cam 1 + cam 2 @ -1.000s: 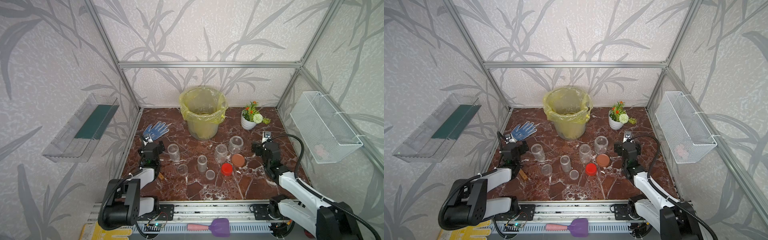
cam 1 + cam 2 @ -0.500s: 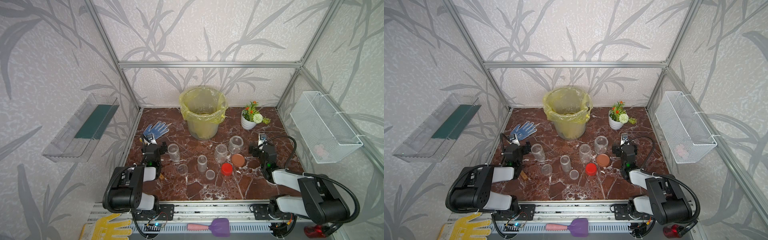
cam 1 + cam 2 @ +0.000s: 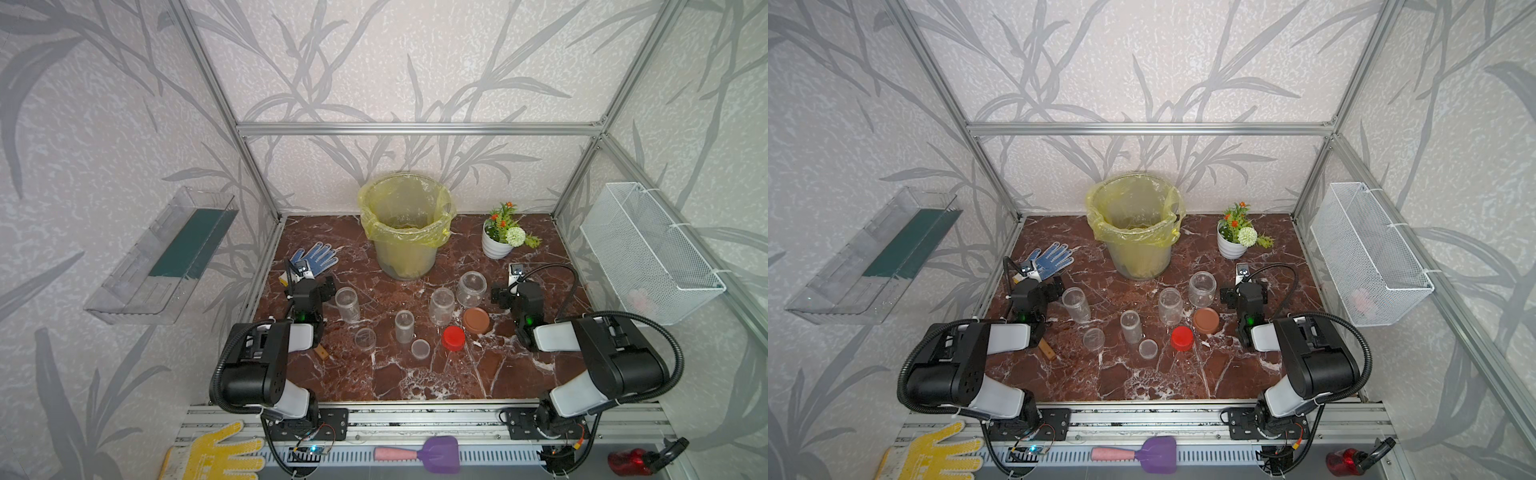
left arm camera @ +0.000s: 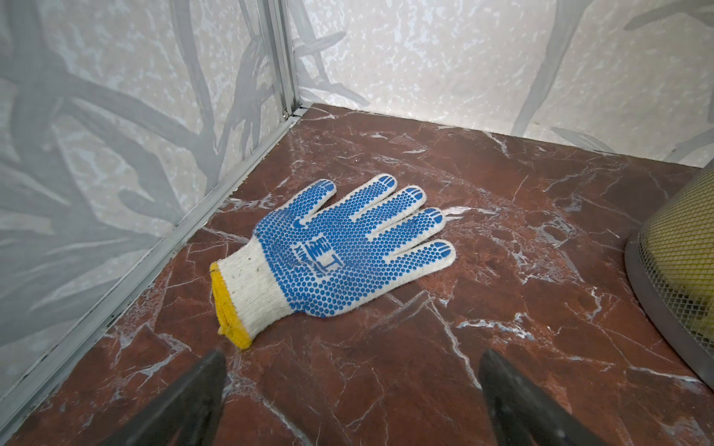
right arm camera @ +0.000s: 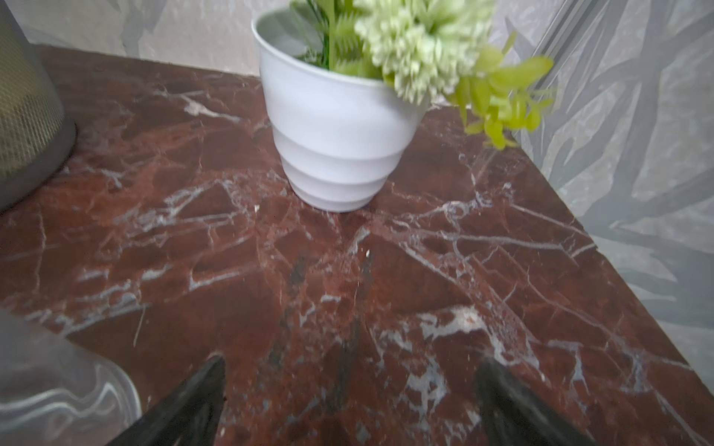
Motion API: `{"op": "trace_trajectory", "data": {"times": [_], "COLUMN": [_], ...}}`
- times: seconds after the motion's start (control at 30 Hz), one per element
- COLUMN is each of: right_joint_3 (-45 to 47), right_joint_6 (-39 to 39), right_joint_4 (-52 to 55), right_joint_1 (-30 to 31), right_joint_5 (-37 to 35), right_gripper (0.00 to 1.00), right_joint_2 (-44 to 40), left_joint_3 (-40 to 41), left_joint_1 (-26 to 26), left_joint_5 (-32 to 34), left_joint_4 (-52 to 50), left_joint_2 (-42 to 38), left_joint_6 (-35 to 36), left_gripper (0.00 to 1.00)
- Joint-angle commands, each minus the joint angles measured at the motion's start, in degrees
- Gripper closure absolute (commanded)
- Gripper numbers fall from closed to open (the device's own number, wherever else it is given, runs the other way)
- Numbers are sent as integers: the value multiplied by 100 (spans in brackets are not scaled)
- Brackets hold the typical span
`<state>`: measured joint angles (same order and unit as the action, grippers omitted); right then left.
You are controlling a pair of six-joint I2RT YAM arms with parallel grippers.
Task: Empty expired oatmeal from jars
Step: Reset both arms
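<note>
Both arms reach forward over the worktop (image 3: 415, 374). Both tools are spread wide apart with nothing in them. The left tool (image 4: 351, 359) has only bare marble in its gap, same story for the right tool (image 5: 351, 362).

Straight ahead of the left tool there's a glove (image 4: 332, 251) lying flat, blue dots up. Its yellow cuff points back toward the tool, close to it but not in the gap. The bin (image 4: 680, 262) with the yellow bag is ahead of that tool and off to its inner side. Ahead of the right tool stands the white pot (image 5: 336, 135) with flowers, well clear of it.

The four jars (image 3: 441, 305) are upright and open, between the two tools. In both top views one of them is just beside the left tool, and the widest is just beside the right tool. The lids are all off and lie on the worktop among the jars and on their near side — two clear lids (image 3: 365, 338), a red lid (image 3: 453, 337) and a brown lid (image 3: 476, 320). The jar walls look see-through. Whether any oatmeal is left inside is too small to tell.
</note>
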<state>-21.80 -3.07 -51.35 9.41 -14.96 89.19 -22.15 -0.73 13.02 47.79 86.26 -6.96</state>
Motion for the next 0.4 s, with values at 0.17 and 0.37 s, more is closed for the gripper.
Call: {"op": "trace_trajectory", "data": {"times": [0.17, 0.37], "right_joint_3": [-120, -166], "right_joint_6": [35, 92], "right_joint_4": [290, 407], "right_joint_1": [-44, -170], "right_joint_5": [-16, 247], "right_gripper": [1, 1], "right_joint_2": [-112, -116], "left_joint_3": [-105, -105], "left_joint_1": [72, 73], "left_joint_5": [215, 219], "left_joint_4": [-171, -174], "left_joint_2": [66, 63], "left_joint_6": [194, 195], "left_gripper": [1, 1]}}
